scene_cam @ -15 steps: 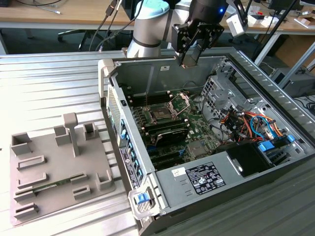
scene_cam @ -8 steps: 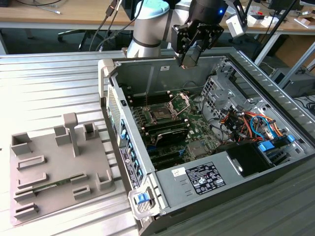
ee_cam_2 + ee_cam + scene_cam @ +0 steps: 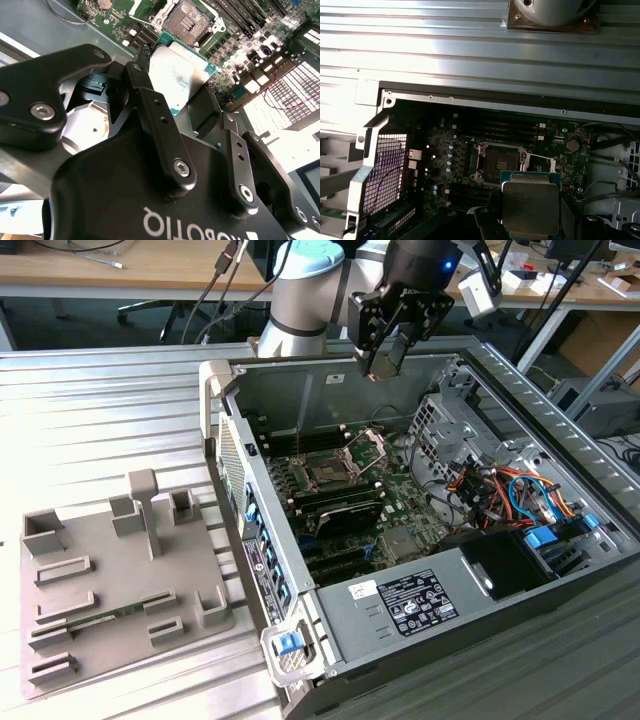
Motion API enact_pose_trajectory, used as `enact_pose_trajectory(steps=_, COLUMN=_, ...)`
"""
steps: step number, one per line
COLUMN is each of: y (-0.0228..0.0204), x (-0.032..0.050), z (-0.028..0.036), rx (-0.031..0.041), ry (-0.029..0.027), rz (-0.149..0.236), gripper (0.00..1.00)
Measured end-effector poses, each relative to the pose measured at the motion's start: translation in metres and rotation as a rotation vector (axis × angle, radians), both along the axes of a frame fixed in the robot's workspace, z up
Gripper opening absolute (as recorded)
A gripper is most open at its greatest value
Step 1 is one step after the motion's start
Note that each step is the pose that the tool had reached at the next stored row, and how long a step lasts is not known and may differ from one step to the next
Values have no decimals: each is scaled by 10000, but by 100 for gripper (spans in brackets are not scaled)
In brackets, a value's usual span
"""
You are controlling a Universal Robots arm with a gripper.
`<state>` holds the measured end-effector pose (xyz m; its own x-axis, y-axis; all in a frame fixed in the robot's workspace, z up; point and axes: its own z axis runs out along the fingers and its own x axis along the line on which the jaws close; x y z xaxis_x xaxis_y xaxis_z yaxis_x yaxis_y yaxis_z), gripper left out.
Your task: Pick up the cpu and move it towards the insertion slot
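Gripper (image 3: 383, 365) pinches the cpu (image 3: 529, 206) by its edges, hanging above the open case (image 3: 330, 625), with the slot (image 3: 498, 164) uncovered below it.

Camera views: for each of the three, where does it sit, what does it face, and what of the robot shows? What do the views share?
Exterior view: off the arm, above and to one side, facing the open computer case; shows the arm and gripper above the insertion slot.
Second wrist view: behind the gripper, looking along its fingers at the held cpu and the slot.
First wrist view: on the arm, looking down into the case; the cpu sits beside the slot.
Shared: both wrist views show cpu and slot.
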<state>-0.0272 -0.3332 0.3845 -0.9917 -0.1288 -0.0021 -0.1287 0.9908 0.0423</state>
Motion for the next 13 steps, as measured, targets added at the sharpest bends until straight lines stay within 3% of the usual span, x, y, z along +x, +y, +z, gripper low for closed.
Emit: enact_pose_trajectory(steps=13, y=0, x=0, z=-33, rx=0, ry=0, rz=0, gripper=55)
